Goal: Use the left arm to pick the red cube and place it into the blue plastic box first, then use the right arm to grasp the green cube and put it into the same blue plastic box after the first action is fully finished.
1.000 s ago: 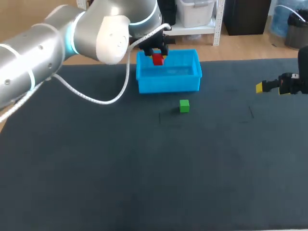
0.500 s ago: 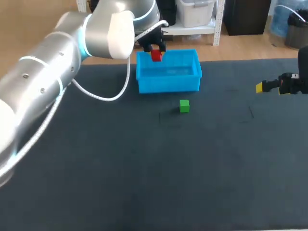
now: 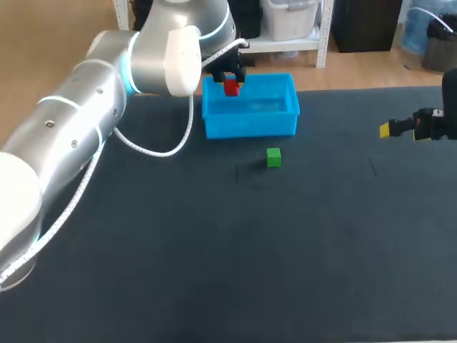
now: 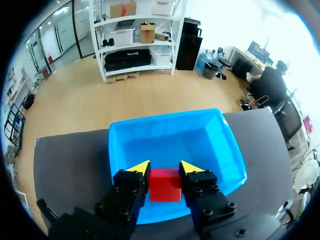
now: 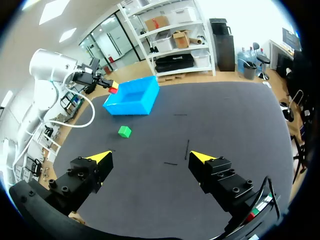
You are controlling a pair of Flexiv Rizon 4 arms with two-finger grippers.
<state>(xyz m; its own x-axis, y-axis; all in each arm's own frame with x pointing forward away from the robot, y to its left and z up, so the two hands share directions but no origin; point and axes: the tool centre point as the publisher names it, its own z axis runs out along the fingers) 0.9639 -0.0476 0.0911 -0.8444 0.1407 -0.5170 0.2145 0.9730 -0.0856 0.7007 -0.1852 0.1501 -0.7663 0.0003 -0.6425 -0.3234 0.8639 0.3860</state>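
Gripping the red cube (image 4: 165, 186), the left gripper (image 4: 165, 169) hangs over the blue box (image 4: 172, 142); the right gripper (image 5: 150, 156) hangs spread wide.

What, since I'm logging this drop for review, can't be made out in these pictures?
- Left wrist view: the red cube, clamped in the left gripper, covers the blue box floor beneath it, so its height above that floor is unclear.
- Head view: the left arm at its wrist hides most of that gripper's fingers.
- Head view: the right gripper is seen side-on at the edge, so its opening is unreadable there.
- Left wrist view: green cube out of frame.
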